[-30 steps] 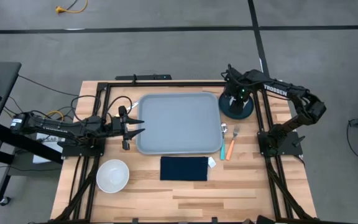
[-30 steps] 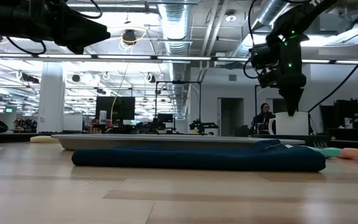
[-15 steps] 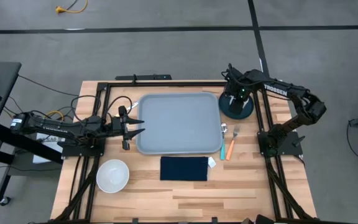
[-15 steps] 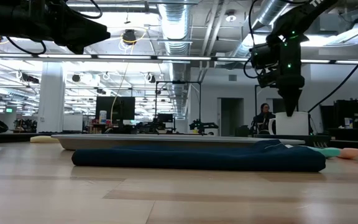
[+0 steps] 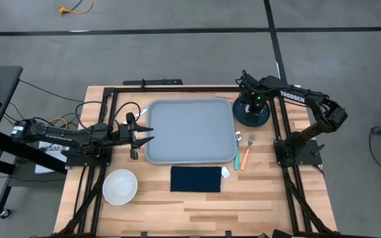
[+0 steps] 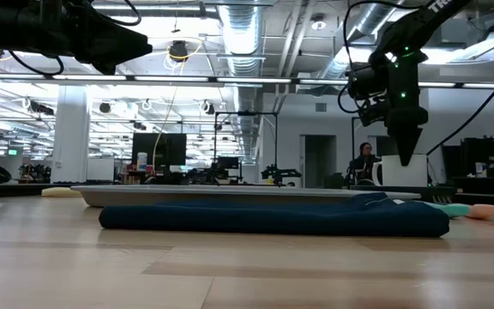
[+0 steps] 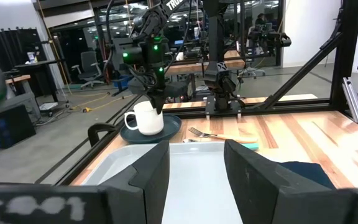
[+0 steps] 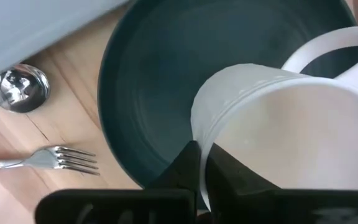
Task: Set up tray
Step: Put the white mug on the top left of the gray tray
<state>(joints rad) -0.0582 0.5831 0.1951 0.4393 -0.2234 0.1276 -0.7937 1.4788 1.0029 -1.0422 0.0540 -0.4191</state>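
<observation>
A light grey-blue tray (image 5: 190, 130) lay flat at the middle of the wooden surface (image 5: 197, 201). The right end effector (image 8: 199, 163) was clamped on the rim of a white mug (image 8: 291, 137) standing on a dark teal plate (image 5: 251, 114), just right of the tray's far corner. The left end effector (image 5: 145, 133), fingers apart, hovered at the tray's left edge.

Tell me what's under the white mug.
The white mug stands on a dark teal plate, with the right gripper shut on its rim. The plate's middle beneath the mug is covered, so anything there cannot be seen.
</observation>
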